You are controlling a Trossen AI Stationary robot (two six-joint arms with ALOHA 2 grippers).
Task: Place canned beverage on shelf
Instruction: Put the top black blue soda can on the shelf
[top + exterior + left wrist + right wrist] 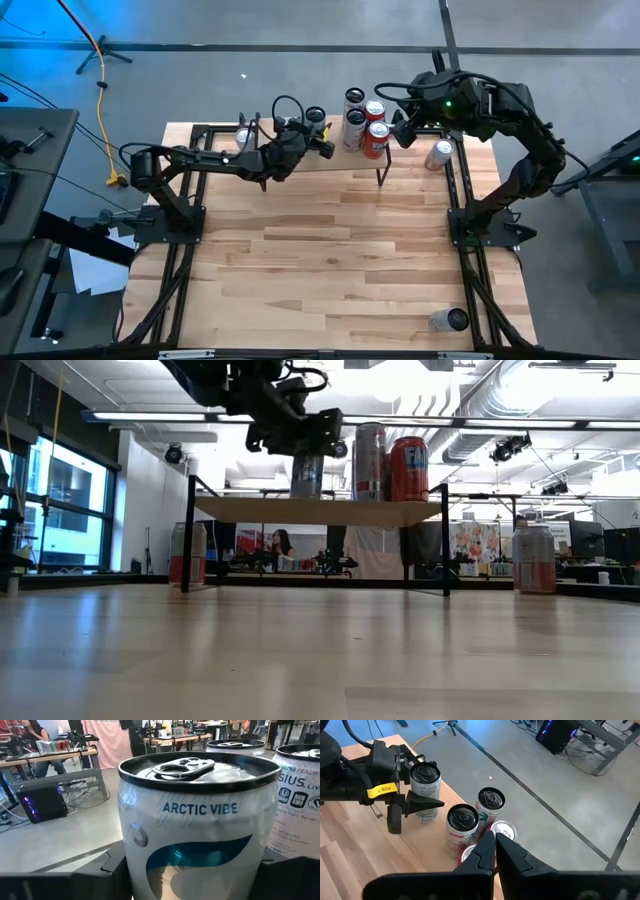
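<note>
Currently left claw (318,135) opens around the white can (426,787), upright, base on the shelf (320,512) toward its 10 o'clock end, nine o'clock of four shelved cans (362,120). Right claw (495,845), pressed together, hovers above those.

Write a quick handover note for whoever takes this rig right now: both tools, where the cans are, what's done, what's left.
Left tool: opening around a white Arctic Vibe can, upright at shelf-top height on the shelf; not yet let go.
Right tool: shut, empty, hovering by the shelf's right end.
Done: four other cans stand grouped on the shelf top.
On the table: one can right of the shelf, one by its left end, one standing at the near right corner.
Left: release this can, back off, shelve the rest.
</note>
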